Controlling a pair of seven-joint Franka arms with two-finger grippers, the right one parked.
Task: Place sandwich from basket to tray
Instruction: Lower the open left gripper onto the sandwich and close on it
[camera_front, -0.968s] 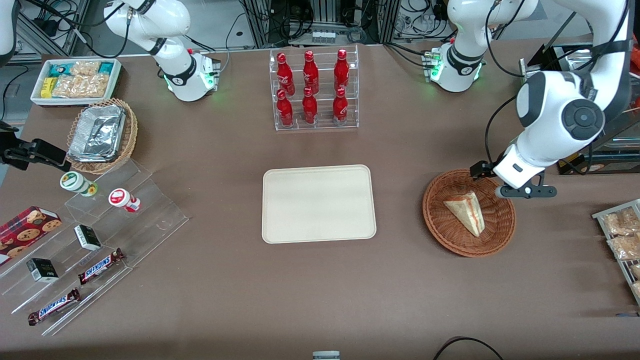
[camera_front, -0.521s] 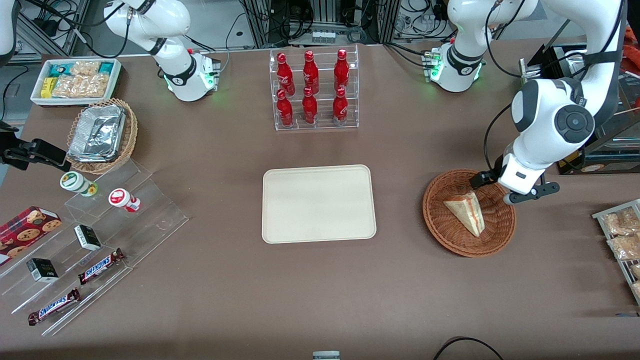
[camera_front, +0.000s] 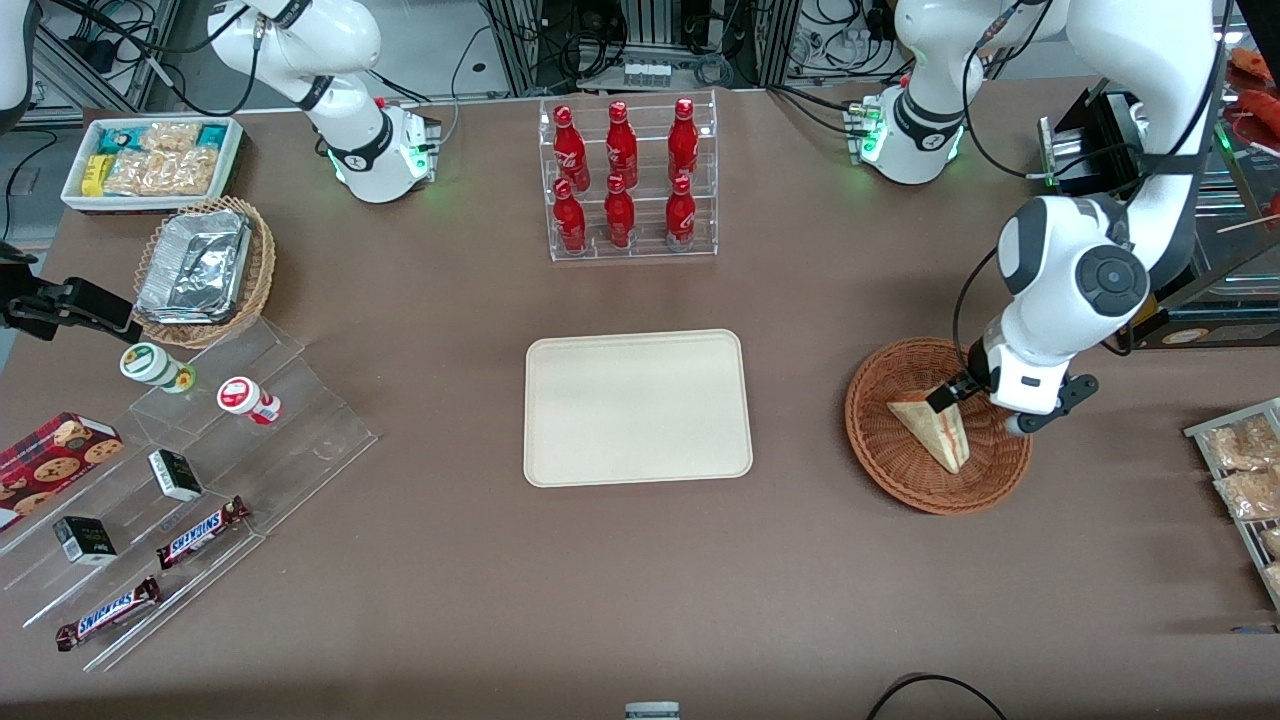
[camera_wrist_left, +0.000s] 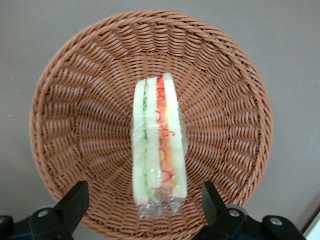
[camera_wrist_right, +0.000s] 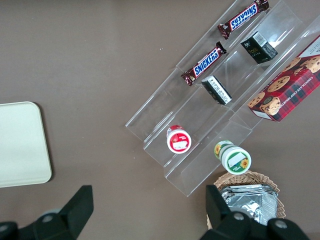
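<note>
The left gripper (camera_wrist_left: 145, 200), lowered closer over the wrapped sandwich (camera_front: 934, 428) in the wicker basket (camera_front: 880, 462), is held open, so grasping seems imminent.

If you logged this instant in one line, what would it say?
phase: approach | hand: open, above triangular white-bread sandwich | sandwich: in round reddish-brown wicker basket, not gripped | cream rectangular tray: bare
</note>
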